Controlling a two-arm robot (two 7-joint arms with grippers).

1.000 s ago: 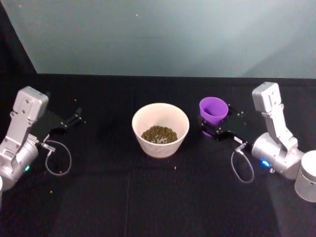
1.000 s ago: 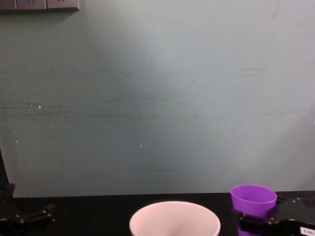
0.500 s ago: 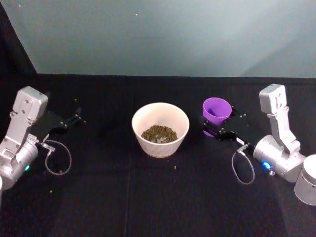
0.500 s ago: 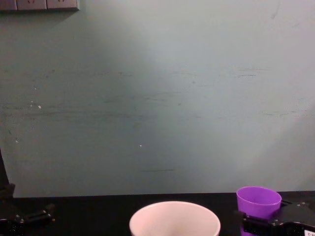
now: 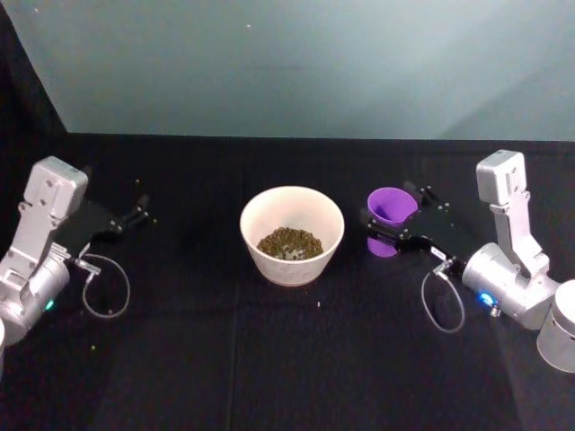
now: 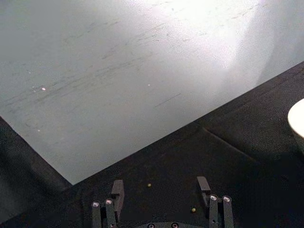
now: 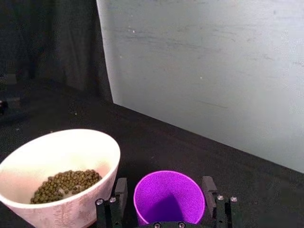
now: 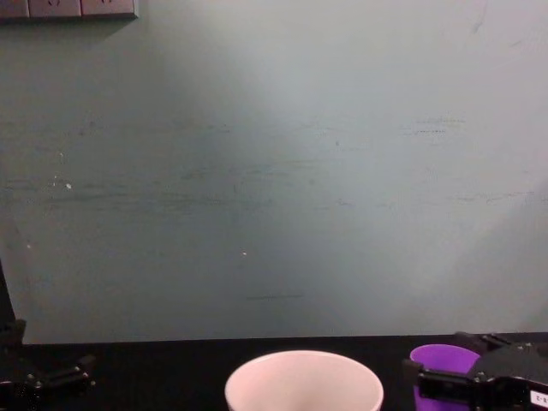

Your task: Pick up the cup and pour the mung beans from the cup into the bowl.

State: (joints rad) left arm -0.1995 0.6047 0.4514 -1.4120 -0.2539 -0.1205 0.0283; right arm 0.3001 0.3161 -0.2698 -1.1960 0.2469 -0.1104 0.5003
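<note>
The white bowl [image 5: 292, 211] stands at the middle of the black table and holds mung beans [image 5: 289, 242]. To its right the purple cup [image 5: 391, 206] stands upright, and in the right wrist view the cup [image 7: 166, 199] shows an empty inside. My right gripper [image 5: 395, 217] straddles the cup. Its fingers [image 7: 121, 187] stand open with a small gap on each side of the cup's wall. In the chest view the cup [image 8: 441, 355] sits low behind the right gripper [image 8: 479, 385]. My left gripper [image 5: 135, 214] rests open at the table's left, holding nothing.
The table is covered in black cloth [image 5: 269, 359] and backed by a grey-green wall [image 5: 296, 63]. A few loose beans lie on the cloth, one in front of the bowl [image 5: 317, 305] and two near the left gripper [image 6: 148, 185].
The right gripper has let go of the cup, which has gone down from a raised position to the table beside the bowl, and its fingers have parted from the cup. The left arm has not moved.
</note>
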